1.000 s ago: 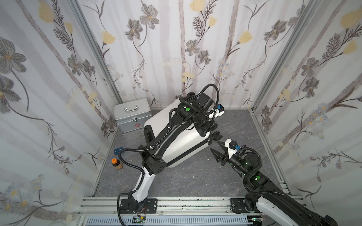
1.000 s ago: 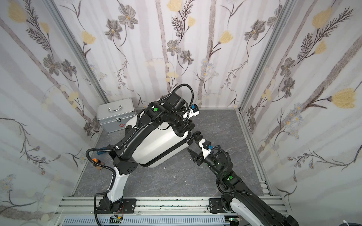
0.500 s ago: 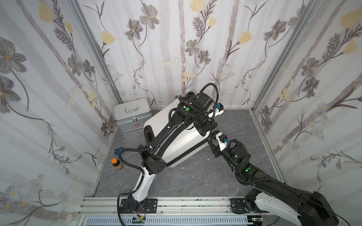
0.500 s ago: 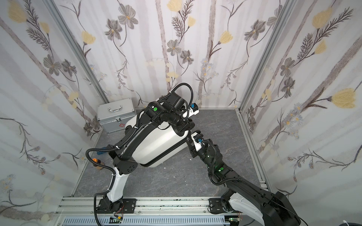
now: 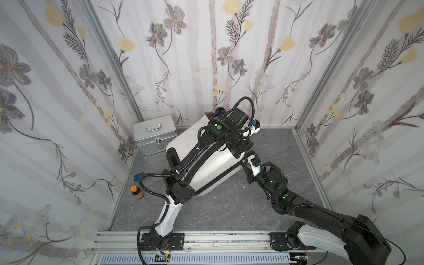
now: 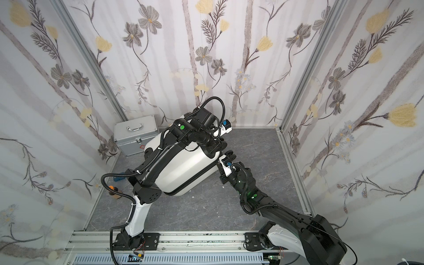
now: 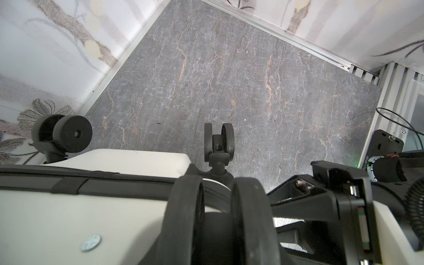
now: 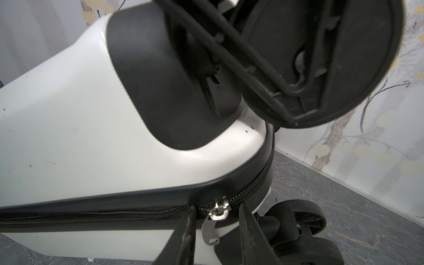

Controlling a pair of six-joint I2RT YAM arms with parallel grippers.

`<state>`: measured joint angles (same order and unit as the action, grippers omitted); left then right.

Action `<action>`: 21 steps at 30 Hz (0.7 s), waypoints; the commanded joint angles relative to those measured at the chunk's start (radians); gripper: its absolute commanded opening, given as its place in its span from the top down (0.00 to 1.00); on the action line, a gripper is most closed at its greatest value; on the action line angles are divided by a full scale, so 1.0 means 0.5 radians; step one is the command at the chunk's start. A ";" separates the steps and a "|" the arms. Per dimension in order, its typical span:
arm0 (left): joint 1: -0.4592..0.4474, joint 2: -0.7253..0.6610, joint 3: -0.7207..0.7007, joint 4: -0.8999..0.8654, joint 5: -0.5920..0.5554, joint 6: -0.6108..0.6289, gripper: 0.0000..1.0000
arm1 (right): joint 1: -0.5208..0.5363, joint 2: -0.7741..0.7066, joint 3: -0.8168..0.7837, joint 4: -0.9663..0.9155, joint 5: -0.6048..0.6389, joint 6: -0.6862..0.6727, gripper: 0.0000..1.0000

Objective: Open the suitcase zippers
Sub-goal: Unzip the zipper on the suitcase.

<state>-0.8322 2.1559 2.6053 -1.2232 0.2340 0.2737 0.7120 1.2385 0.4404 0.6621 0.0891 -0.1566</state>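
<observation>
The white suitcase (image 5: 213,169) (image 6: 183,169) lies tilted on the grey floor, under my left arm. My left gripper (image 5: 238,149) (image 7: 218,229) is shut on one of its black wheels (image 8: 344,57) at the far right corner. The black zipper track (image 8: 137,214) (image 7: 137,179) runs along the middle seam. A silver zipper pull (image 8: 212,226) hangs from it near the lower wheel. My right gripper (image 8: 218,207) (image 5: 246,160) is open, with a finger on each side of that pull and gaps showing on both sides.
A silver metal case (image 5: 156,135) with a red mark stands at the back left against the wall. A small orange-capped bottle (image 5: 137,192) and a blue object (image 5: 138,176) lie by the left wall. Papered walls close in three sides; a metal rail (image 5: 218,238) runs along the front.
My right arm has reached in to the suitcase's right corner, and its jaws have narrowed round the zipper pull. The left arm and the suitcase have shifted slightly to the left.
</observation>
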 commanded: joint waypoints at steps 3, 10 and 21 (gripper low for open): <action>-0.014 -0.011 0.027 0.188 0.344 -0.114 0.99 | 0.003 0.014 0.036 -0.011 0.112 -0.036 0.86; -0.016 -0.005 0.028 0.161 0.331 -0.112 0.99 | 0.003 -0.016 0.033 -0.075 0.138 -0.033 0.97; -0.013 -0.007 0.029 0.135 0.296 -0.094 0.98 | 0.003 -0.053 0.019 -0.154 0.152 -0.023 1.00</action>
<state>-0.8322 2.1593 2.6053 -1.2213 0.2298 0.2703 0.7143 1.2152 0.4496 0.5888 0.1242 -0.1619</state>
